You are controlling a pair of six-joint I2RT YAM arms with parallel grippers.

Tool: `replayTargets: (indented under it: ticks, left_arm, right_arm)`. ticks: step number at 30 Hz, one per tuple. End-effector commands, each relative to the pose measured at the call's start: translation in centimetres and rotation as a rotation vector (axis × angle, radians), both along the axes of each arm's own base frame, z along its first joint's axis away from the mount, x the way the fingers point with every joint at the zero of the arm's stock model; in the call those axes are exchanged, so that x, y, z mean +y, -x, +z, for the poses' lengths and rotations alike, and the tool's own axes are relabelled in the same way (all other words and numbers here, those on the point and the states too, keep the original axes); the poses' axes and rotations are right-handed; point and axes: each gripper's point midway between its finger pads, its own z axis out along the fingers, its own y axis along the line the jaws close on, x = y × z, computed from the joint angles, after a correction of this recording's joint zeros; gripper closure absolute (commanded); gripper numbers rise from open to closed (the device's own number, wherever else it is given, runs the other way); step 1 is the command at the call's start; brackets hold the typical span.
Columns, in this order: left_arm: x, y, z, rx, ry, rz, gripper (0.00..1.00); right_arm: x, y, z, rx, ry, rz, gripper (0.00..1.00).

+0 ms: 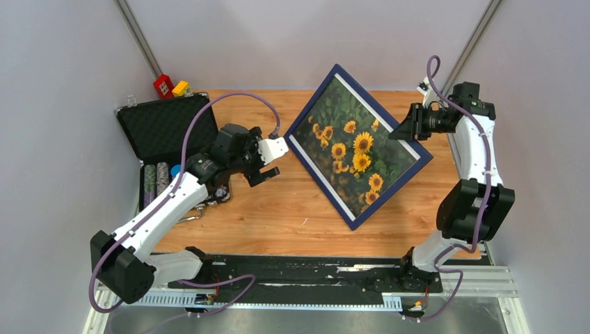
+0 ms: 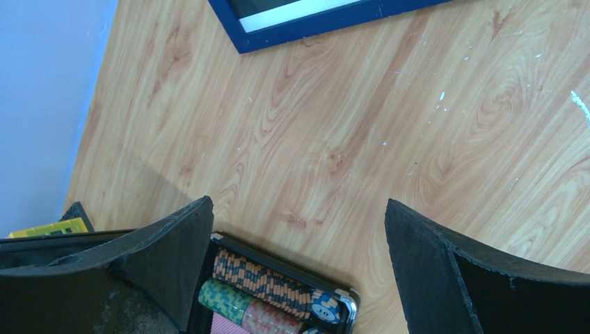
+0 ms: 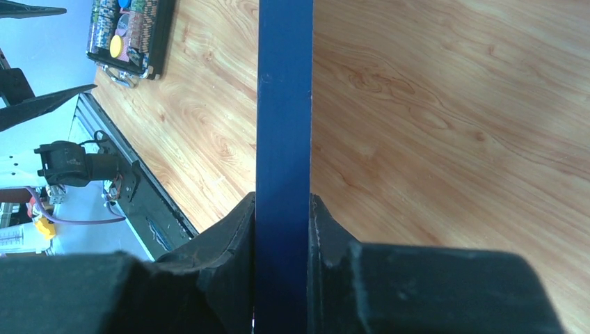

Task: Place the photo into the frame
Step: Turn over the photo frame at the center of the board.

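The frame [image 1: 311, 101] is held navy front up and turned like a diamond over the wooden table. The sunflower photo [image 1: 355, 146] shows inside it behind the pane. My right gripper [image 1: 414, 131] is shut on the frame's right corner. In the right wrist view the navy edge [image 3: 284, 104] runs straight between the closed fingers of that gripper [image 3: 283, 209]. My left gripper [image 1: 268, 154] is open and empty, just left of the frame's left corner. In the left wrist view this gripper [image 2: 299, 209] hovers over bare wood, with the frame corner [image 2: 313, 24] and a white photo strip [image 2: 299, 12] ahead.
An open black foam-lined case [image 1: 163, 125] with rows of poker chips [image 1: 158, 179] sits at the left, under my left arm; it also shows in the left wrist view [image 2: 278, 285]. Red [image 1: 164, 85] and yellow [image 1: 181, 88] blocks sit behind it. Walls close in on both sides.
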Motion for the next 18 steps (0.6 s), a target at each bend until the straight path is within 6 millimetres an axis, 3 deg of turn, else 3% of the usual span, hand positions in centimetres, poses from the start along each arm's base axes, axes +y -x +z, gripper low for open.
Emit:
replayTargets:
  ticks: [1,18]
  left_arm:
    - [-0.4,-0.2,0.0,0.004,0.035,0.004,0.00]
    - [-0.4,-0.2,-0.7,0.015,0.024,0.005,0.00]
  right_arm:
    - [-0.6,-0.4,0.9,-0.143,0.079,-0.009,1.00]
    - [0.2,2.0,-1.9,-0.097,-0.024,-0.126,1.00]
